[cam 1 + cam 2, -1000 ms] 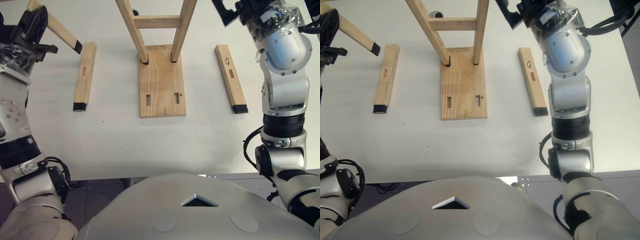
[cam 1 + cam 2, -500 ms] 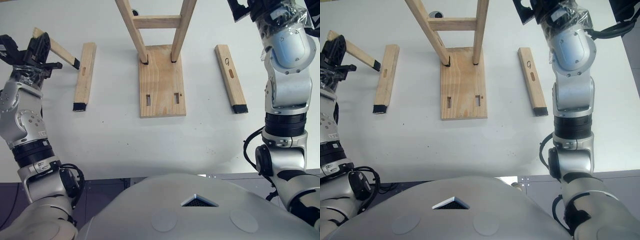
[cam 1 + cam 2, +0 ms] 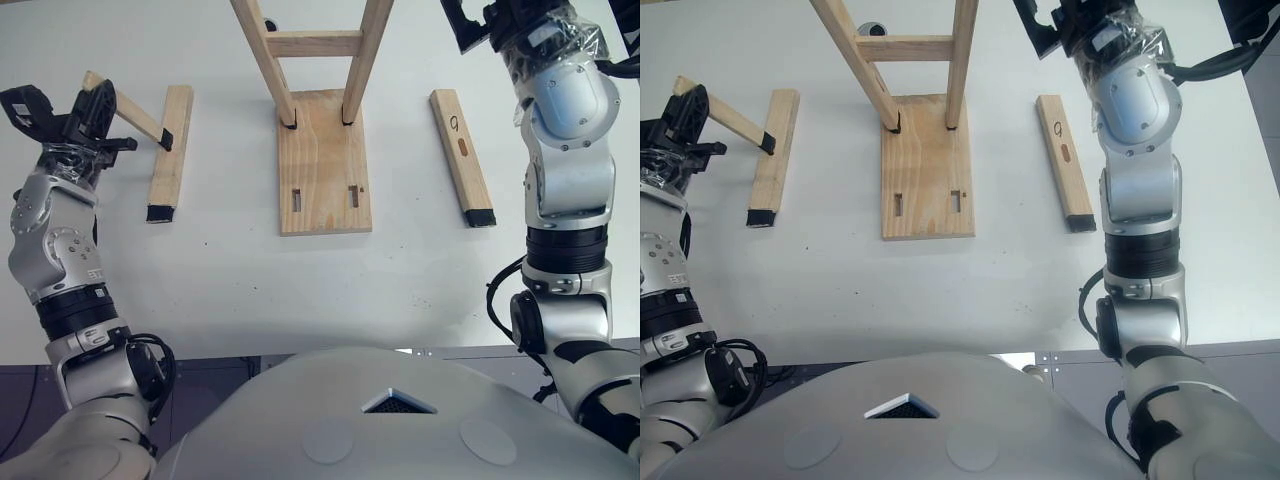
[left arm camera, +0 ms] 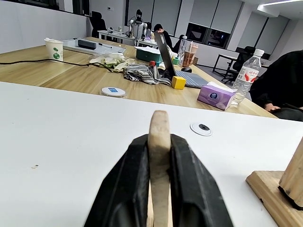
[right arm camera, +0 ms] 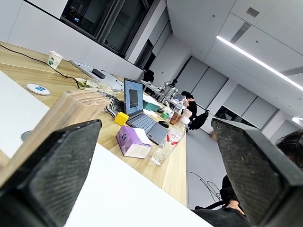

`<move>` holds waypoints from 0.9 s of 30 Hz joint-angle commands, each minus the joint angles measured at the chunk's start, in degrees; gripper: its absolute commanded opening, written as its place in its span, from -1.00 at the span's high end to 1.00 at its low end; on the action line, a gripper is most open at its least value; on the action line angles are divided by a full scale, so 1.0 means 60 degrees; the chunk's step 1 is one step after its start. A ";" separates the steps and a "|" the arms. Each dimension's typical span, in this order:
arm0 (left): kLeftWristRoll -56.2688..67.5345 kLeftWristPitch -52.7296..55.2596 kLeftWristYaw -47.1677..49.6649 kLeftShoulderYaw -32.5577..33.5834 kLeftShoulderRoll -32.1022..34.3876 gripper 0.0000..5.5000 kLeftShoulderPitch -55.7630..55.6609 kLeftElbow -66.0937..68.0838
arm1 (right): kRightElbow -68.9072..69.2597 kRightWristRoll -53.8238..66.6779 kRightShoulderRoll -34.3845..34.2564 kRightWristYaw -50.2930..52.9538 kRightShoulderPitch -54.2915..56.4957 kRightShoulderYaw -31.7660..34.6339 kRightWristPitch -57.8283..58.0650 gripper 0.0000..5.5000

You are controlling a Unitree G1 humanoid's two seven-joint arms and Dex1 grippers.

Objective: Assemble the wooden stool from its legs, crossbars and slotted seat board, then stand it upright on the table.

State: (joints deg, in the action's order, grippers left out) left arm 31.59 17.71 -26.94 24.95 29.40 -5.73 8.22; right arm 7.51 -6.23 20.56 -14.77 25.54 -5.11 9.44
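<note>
The slotted seat board lies flat at mid-table. Two legs joined by a crossbar stand in its far slots. One loose leg lies left of the board and another lies right of it. My left gripper is shut on a wooden crossbar, held slanted low over the table with its black tip beside the left loose leg. Its fingers clamp that crossbar. My right gripper is open, high at the far right, next to the top of the standing right leg.
A round cable grommet sits in the table behind the standing legs. The near half of the white table is bare up to its front edge. Desks with clutter stand behind the table.
My left arm has come down and to the right with the crossbar, whose black tip now sits by the left loose leg. The right gripper shifted right, then slightly back left.
</note>
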 commanded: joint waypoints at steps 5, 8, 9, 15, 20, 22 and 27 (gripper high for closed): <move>-0.0335 -0.0208 -0.0105 -0.0013 0.0044 0.86 0.0157 0.0232 | -0.0056 -0.0096 -0.0128 -0.0060 -0.0123 -0.0124 0.0003 -0.55; -0.0922 -0.0631 -0.0327 -0.0529 -0.0016 0.86 0.0523 0.0142 | -0.0034 -0.0148 -0.0092 -0.0073 -0.0131 -0.0154 -0.0069 -0.55; -0.1139 -0.0826 -0.0397 -0.0743 -0.0109 0.86 0.0745 0.0091 | -0.0040 -0.0164 -0.0087 -0.0072 -0.0128 -0.0166 -0.0089 -0.55; -0.1821 -0.2165 -0.0626 -0.1204 -0.0532 0.86 0.1678 0.1554 | -0.0058 -0.0166 -0.0090 -0.0082 -0.0158 -0.0181 -0.0098 -0.55; -0.2506 -0.2251 -0.0553 -0.1758 -0.0237 0.86 0.1874 0.3110 | -0.0034 -0.0130 -0.0078 -0.0089 -0.0170 -0.0154 -0.0066 -0.55; -0.2665 -0.2324 -0.0557 -0.2017 -0.0177 0.86 0.1881 0.3397 | -0.0064 -0.0121 -0.0080 -0.0079 -0.0146 -0.0148 -0.0069 -0.55; -0.2327 -0.2343 -0.0497 -0.2086 -0.0214 0.86 0.1597 0.3758 | -0.0076 -0.0124 -0.0098 -0.0067 -0.0138 -0.0164 -0.0043 -0.55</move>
State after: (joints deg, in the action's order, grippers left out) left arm 23.72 -5.16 -31.35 17.08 30.31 -2.98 19.38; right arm 7.25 -6.79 20.74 -14.83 24.99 -6.02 8.96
